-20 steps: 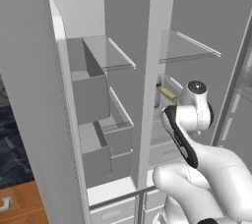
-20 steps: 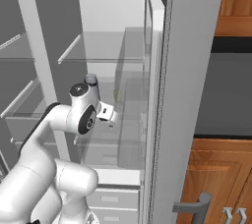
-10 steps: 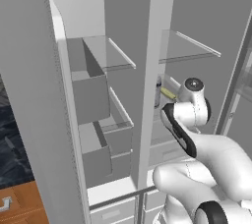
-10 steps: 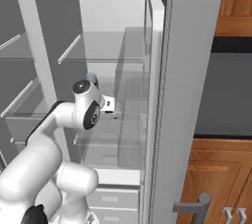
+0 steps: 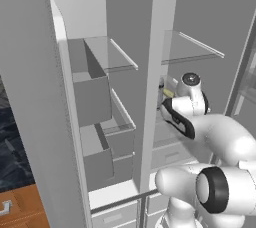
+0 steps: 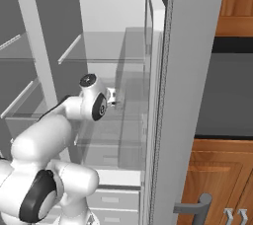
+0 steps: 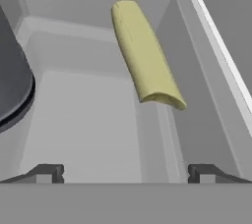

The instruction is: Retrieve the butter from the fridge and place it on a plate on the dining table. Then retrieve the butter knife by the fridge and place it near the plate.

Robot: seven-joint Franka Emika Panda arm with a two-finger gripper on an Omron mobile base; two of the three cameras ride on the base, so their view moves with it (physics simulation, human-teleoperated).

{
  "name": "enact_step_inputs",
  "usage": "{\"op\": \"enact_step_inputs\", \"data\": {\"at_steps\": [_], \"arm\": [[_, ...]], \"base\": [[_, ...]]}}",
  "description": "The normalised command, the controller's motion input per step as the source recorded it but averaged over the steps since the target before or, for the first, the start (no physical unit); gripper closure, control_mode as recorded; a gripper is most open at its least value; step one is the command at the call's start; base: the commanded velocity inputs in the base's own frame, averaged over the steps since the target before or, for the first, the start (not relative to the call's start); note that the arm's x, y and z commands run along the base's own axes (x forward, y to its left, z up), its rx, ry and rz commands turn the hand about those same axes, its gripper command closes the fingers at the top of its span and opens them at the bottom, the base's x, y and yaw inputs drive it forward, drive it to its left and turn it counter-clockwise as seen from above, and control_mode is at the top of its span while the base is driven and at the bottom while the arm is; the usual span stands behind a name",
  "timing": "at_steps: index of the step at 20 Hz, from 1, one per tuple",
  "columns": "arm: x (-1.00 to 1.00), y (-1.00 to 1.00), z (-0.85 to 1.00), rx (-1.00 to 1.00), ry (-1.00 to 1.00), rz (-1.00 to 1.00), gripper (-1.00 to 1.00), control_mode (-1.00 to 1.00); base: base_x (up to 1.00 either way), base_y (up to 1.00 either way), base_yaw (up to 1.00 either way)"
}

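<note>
The arm has pushed deeper into the fridge (image 5: 150, 47) since the earlier frames, its wrist now further in over the right-hand shelf. It reaches forward and slightly down — the gripper (image 7: 125, 173) aimed into a white compartment. The butter (image 7: 145, 56), a pale-yellow rounded stick, lies along the compartment's right wall, near its back corner. The jaws stand wide apart, holding nothing — the butter is untouched ahead of them.

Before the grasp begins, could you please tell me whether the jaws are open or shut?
Open. In the hand view the two dark fingertips stand wide apart, with the butter ahead and untouched.
</note>
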Motion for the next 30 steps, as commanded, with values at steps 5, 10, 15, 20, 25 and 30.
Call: {"op": "enact_step_inputs", "data": {"at_steps": [5, 10, 15, 20, 25, 30], "arm": [[0.49, -0.39, -0.08, 0.04, 0.00, 0.00, -1.00, -1.00], [0.37, -0.04, 0.00, 0.00, 0.00, 0.02, -1.00, -1.00], [0.28, 0.00, -0.01, 0.04, -0.01, 0.03, -1.00, -1.00], [0.15, -0.01, 0.00, 0.07, 0.00, 0.00, -1.00, -1.00], [0.13, 0.00, -0.07, 0.10, 0.00, 0.04, -1.00, -1.00], [0.00, 0.00, -0.23, 0.01, 0.00, 0.04, -1.00, -1.00]], "base": [[0.00, 0.00, 0.00], [0.00, 0.00, 0.00], [0.00, 0.00, 0.00], [0.00, 0.00, 0.00], [0.00, 0.00, 0.00], [0.00, 0.00, 0.00]]}}
